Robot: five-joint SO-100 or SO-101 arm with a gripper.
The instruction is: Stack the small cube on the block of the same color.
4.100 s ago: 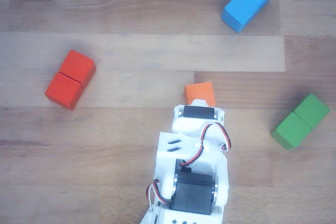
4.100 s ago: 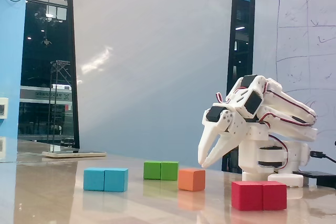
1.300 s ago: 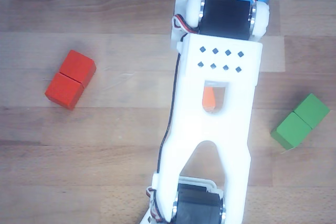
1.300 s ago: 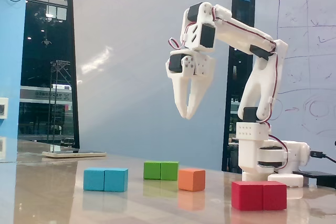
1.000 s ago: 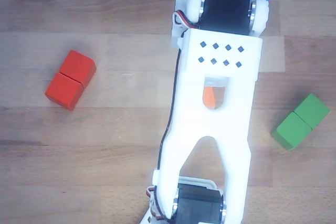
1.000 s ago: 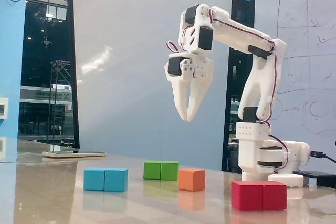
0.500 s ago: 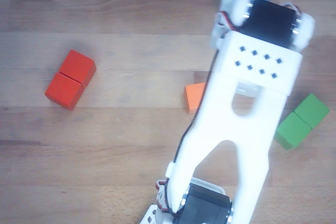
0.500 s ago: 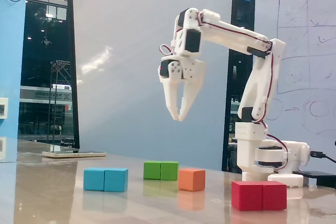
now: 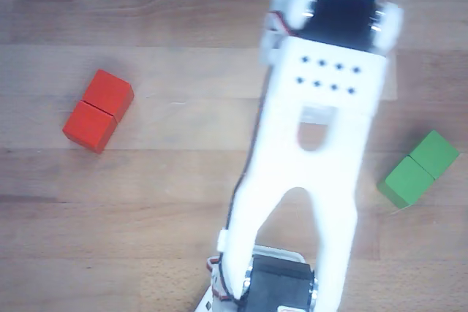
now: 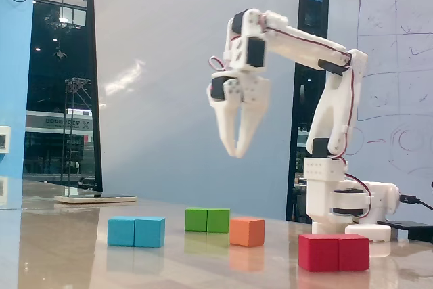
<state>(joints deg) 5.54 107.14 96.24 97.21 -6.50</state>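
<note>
Approach step, nothing grasped. Gripper (image 10: 237, 153) hangs mid-frame in the fixed view, fingers shut, empty. Small orange cube (image 10: 247, 231) rests on the table, lower centre, directly beneath. Next, I judge: descend, widen, straddle it.

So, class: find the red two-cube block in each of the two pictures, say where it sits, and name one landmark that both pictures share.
Other view: the red two-cube block lies at the left, on the wooden table, clear of the arm.
Fixed view: the same block stands at the lower right, in front of the arm's base.
Shared landmark: the green two-cube block, at the right edge in the other view, left of centre in the fixed view.
</note>
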